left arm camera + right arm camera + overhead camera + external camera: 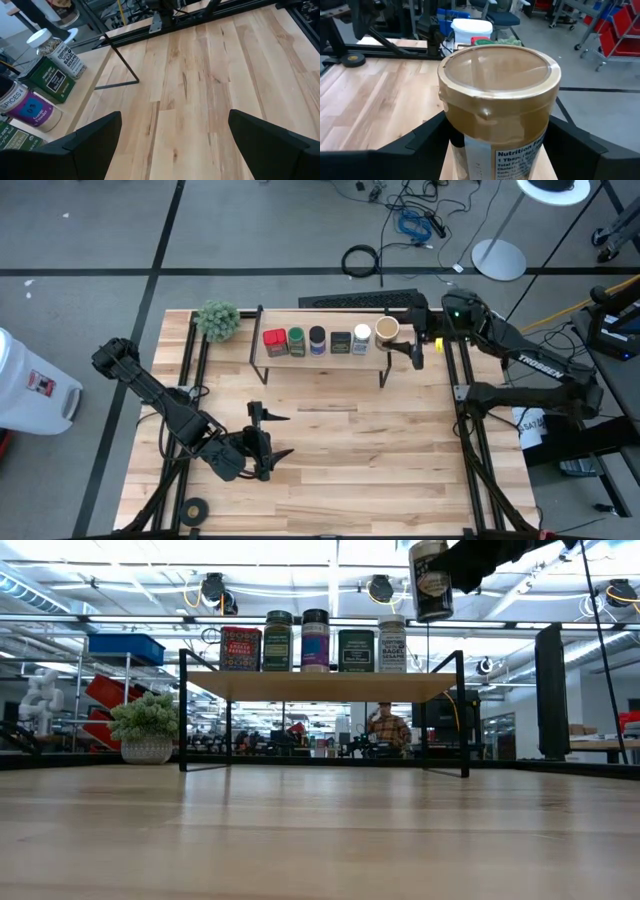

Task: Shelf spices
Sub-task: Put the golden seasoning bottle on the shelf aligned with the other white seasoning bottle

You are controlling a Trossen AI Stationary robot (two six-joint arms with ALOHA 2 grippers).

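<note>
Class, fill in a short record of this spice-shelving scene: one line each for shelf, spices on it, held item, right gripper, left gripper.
Shelf: low rack, light wooden top board, thin black legs.
Spices on it: five in a row: red tin, green-lidded jar, dark-lidded jar, dark square tin, white-lidded jar.
Held item: larger tan-lidded cylinder, lifted above the shelf's right end.
Right gripper: closed around the cylinder.
Left gripper: open, empty, over the table's near left part.

tan cylinder (500, 100) — base cut off | red tin (241, 648) — label unreadable
</note>
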